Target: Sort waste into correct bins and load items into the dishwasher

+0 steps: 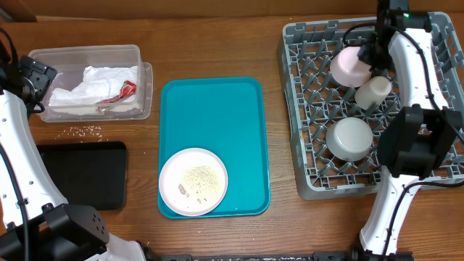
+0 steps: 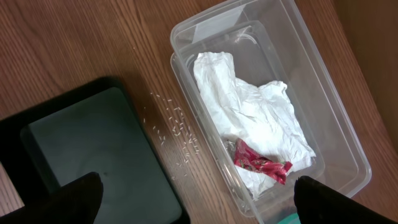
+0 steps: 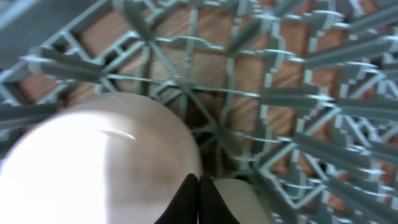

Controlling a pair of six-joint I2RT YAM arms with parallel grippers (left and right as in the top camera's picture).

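Observation:
Crumpled white napkins (image 1: 98,81) with a red scrap (image 1: 123,90) lie in the clear tub (image 1: 87,52); they also show in the left wrist view (image 2: 249,118). Rice crumbs (image 1: 87,131) lie on the wood between the tub and the black tray (image 1: 83,174). More crumbs sit on the white plate (image 1: 193,181). The grey dish rack (image 1: 304,109) holds the pink bowl (image 1: 349,67), the white cup (image 1: 373,92) and the white bowl (image 1: 349,138). My left gripper (image 2: 199,199) is open and empty above the tub's edge. My right gripper (image 3: 199,199) is shut and empty, between the pink bowl (image 3: 93,155) and the cup (image 3: 239,202).
The white plate rests on a large teal tray (image 1: 217,101) in the middle of the table. The black tray (image 2: 81,149) is bare. The right arm reaches over the rack's right side. The rack's pegs (image 3: 280,93) stand close round the right gripper.

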